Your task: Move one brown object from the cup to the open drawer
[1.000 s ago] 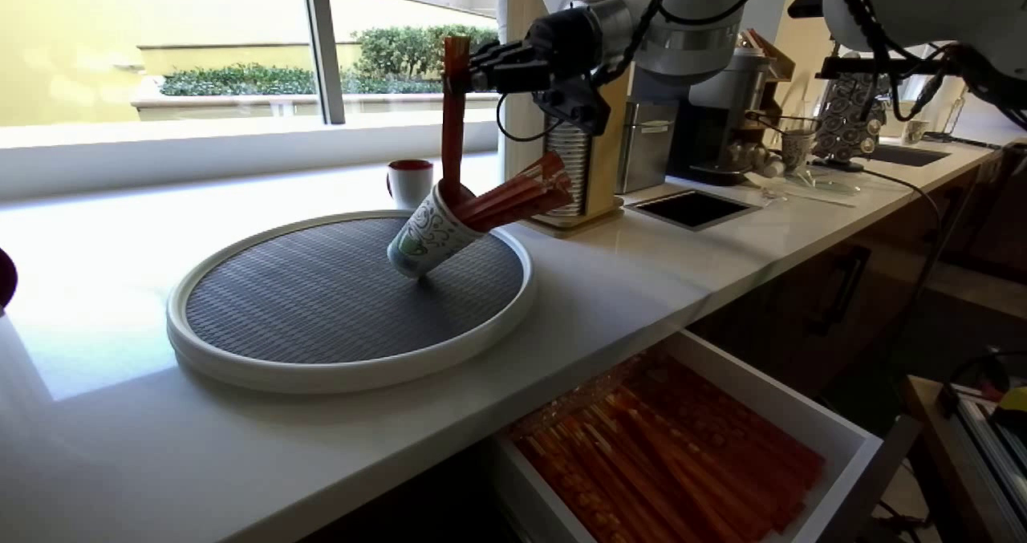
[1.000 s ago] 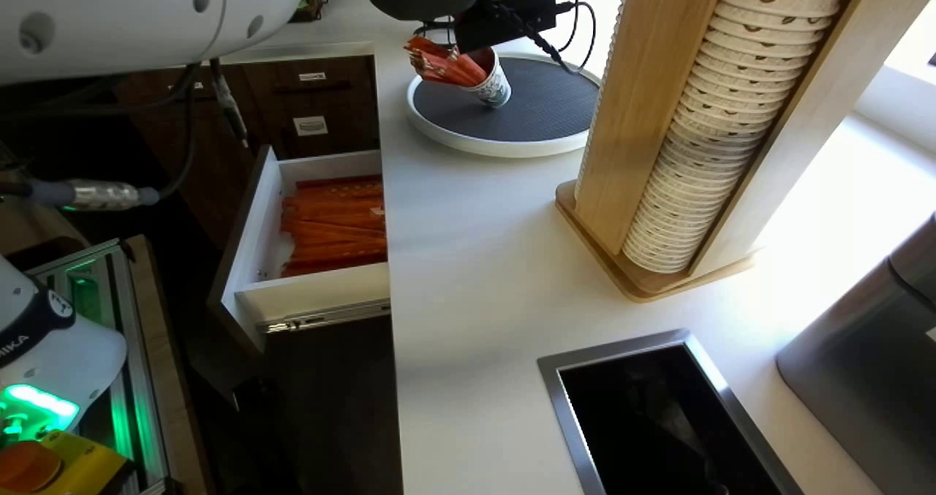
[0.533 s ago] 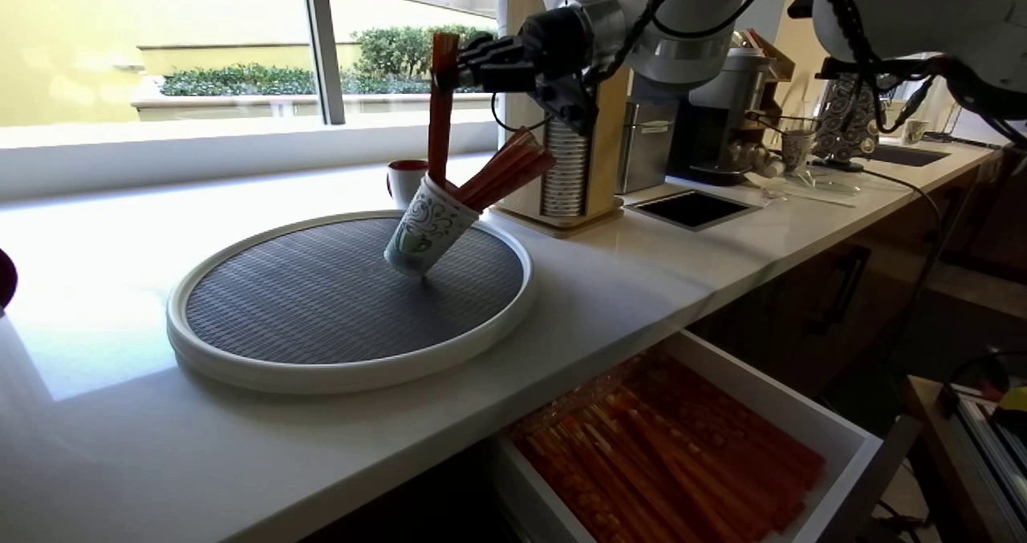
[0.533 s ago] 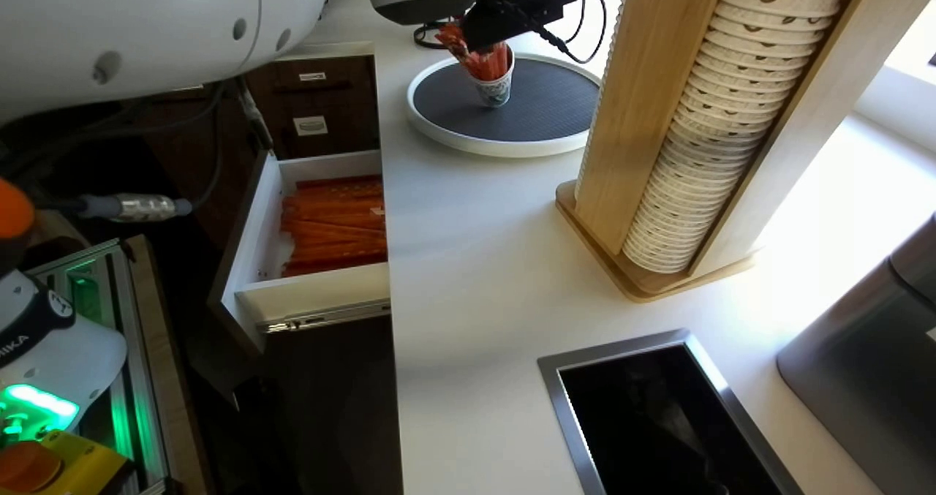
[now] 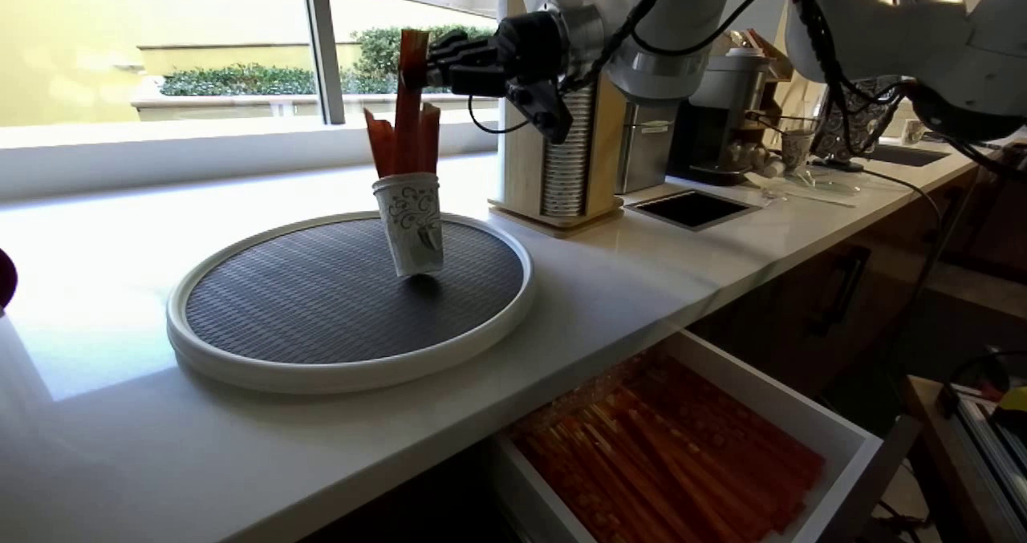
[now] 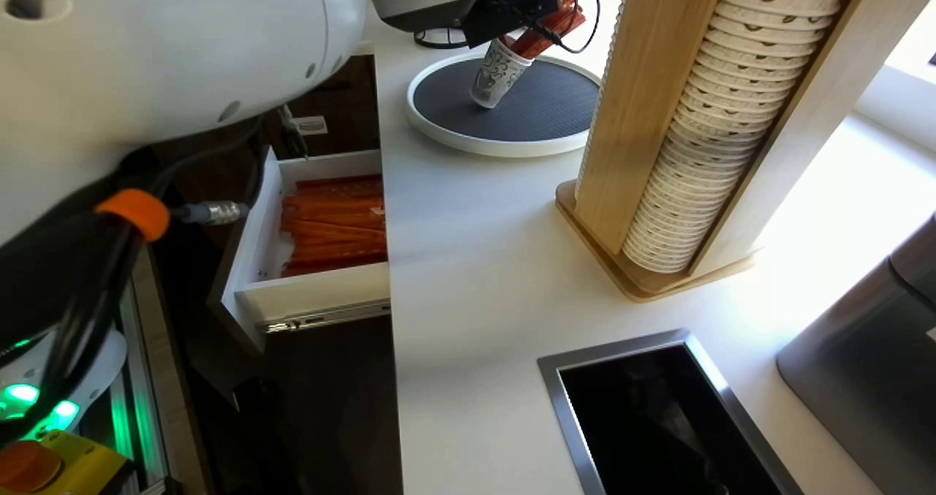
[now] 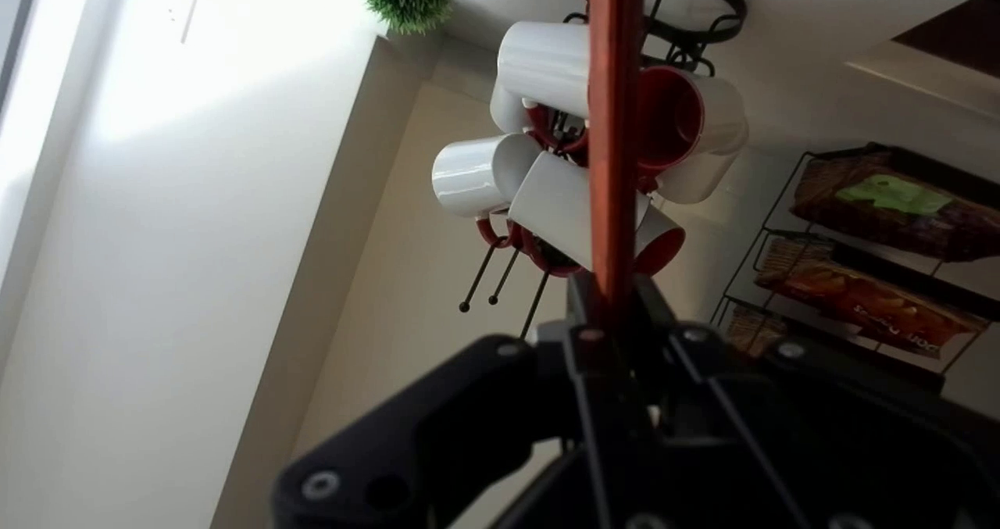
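My gripper [image 5: 419, 74] is shut on a long reddish-brown stick [image 5: 413, 46] near its upper end. In the wrist view the stick [image 7: 614, 138] stands between the fingertips [image 7: 613, 298]. Its lower part is still in the white patterned cup [image 5: 413, 222], among several like sticks [image 5: 381, 143]. The cup is tilted over the round grey tray [image 5: 265, 310]; whether its base edge touches the tray I cannot tell. In an exterior view the cup [image 6: 499, 74] leans clearly and the fingertips are hidden. The open drawer [image 5: 786, 391], holding many brown sticks, is below the counter edge; it also shows here [image 6: 314, 288].
A wooden cup dispenser [image 6: 651, 129] stands beside the tray. A dark framed opening [image 6: 614, 349] is set in the counter [image 6: 468, 261]. The wrist view shows mugs on a rack [image 7: 543, 68] and packs in a wire rack [image 7: 867, 279].
The gripper has moved left in an exterior view with the stick. The cup has swung from a strong lean to near upright there, and its other sticks have turned round. The red-and-white mug is now hidden.
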Controlling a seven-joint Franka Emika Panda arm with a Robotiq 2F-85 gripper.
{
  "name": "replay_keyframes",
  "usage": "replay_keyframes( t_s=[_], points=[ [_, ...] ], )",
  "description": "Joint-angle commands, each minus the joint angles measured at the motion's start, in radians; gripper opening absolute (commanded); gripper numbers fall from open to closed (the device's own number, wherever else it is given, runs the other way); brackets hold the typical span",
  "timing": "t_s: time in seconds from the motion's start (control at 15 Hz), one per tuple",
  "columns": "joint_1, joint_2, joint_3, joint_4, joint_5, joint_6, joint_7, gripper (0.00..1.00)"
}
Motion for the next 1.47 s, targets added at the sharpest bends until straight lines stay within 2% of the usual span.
replay_keyframes(
  t_s=[0.0,0.27,0.73,1.4],
  points=[
    [0.055,-0.056,-0.007,0.033,-0.043,0.020,0.000,0.03],
    [0.056,-0.038,-0.011,0.014,-0.038,0.019,0.040,0.03],
    [0.008,0.005,-0.019,-0.033,-0.041,0.085,0.103,0.03],
    [-0.022,0.120,-0.026,-0.085,-0.021,0.087,0.313,0.03]
  ],
)
